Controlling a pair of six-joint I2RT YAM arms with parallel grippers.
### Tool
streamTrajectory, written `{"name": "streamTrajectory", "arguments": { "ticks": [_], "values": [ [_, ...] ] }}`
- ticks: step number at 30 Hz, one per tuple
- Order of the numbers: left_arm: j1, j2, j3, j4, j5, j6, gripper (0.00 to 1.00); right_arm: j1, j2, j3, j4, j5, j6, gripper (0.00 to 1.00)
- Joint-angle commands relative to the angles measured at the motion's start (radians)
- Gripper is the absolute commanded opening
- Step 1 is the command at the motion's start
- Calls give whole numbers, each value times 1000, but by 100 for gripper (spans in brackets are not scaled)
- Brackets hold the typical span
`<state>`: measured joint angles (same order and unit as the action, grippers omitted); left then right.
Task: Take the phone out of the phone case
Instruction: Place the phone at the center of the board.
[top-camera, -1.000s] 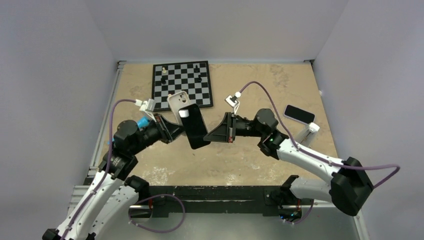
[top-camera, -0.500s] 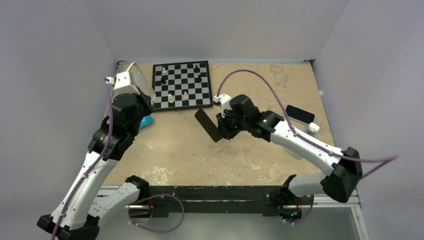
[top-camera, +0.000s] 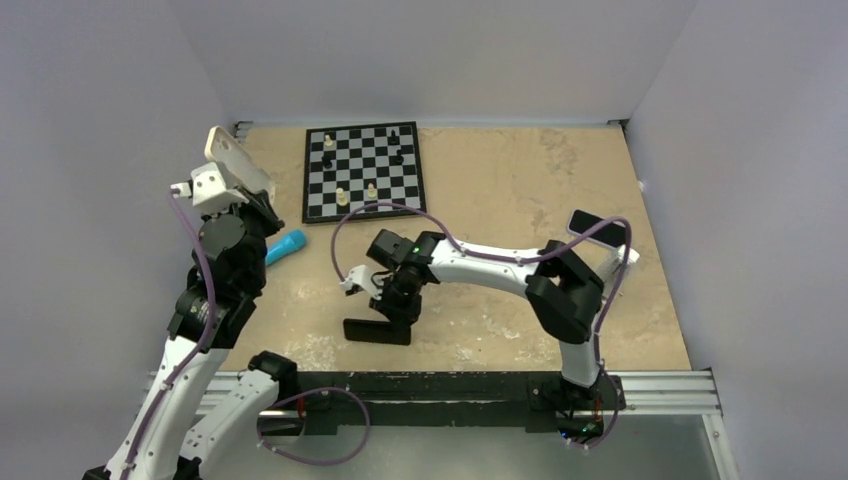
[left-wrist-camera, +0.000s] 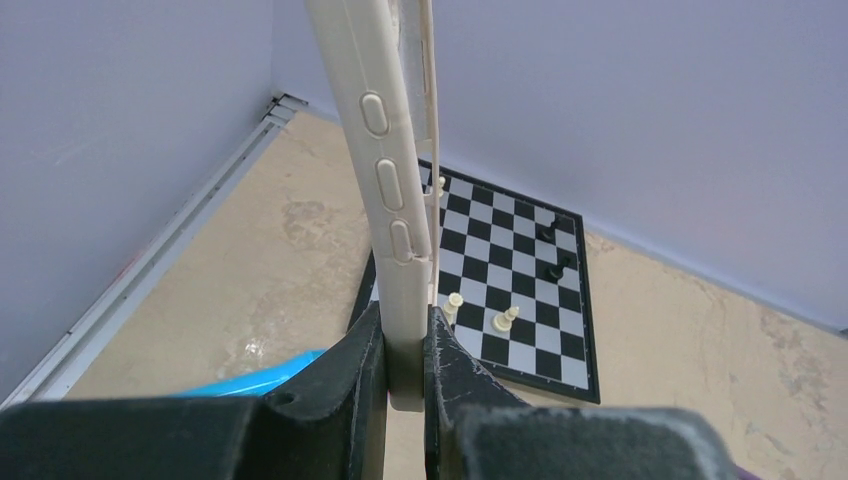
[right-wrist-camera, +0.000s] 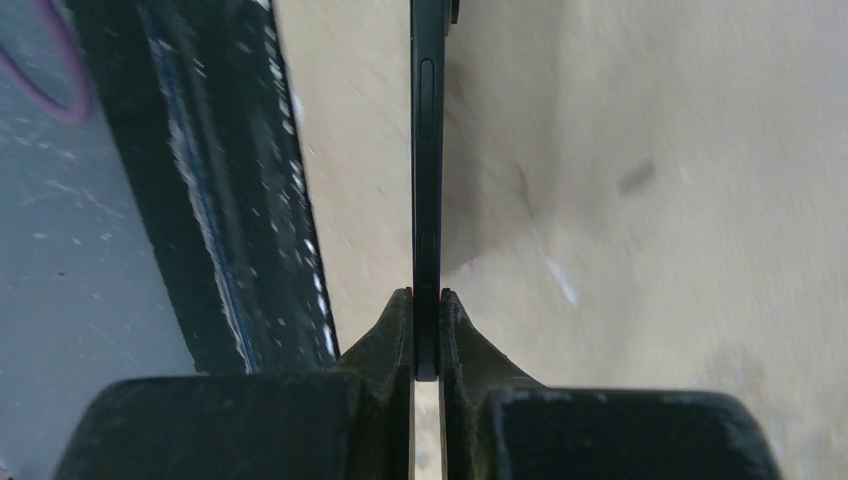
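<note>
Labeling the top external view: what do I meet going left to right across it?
Held-up phone case → blue object → phone, low near the front edge → black phone-like slab, far right.

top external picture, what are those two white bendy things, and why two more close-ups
They are two robot arms bolted at the near edge of a table, each ending in two-finger jaws. The top picture looks down from above and behind them; the other two come from cameras on each wrist. The left jaws are shut on an empty cream phone case, held up high. The right jaws are shut on the black phone, low over the table. On the table are a chessboard with a few pieces, a small blue object and what looks like a second black phone.
</note>
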<state>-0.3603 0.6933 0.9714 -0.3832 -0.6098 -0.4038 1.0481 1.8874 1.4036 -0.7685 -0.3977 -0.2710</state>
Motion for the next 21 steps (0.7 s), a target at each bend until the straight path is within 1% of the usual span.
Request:
{"name": "streamTrajectory", "arguments": {
  "ticks": [1,6,12,17,21],
  "values": [
    [6,-33,-35,105,-23,9,0,20,95,145,-47,-188,-157,0],
    [6,-33,-26,97,-14,14,0,20,180,210,-65,-211,-183,0],
    [6,-38,-30,98,1,8,0,20,257,223,-41,-292,-191,0],
    [6,-41,-36,106,14,16,0,17,270,183,61,-271,-136,0],
    [6,-38,-37,109,15,17,0,16,307,187,77,-245,-105,0]
  ]
}}
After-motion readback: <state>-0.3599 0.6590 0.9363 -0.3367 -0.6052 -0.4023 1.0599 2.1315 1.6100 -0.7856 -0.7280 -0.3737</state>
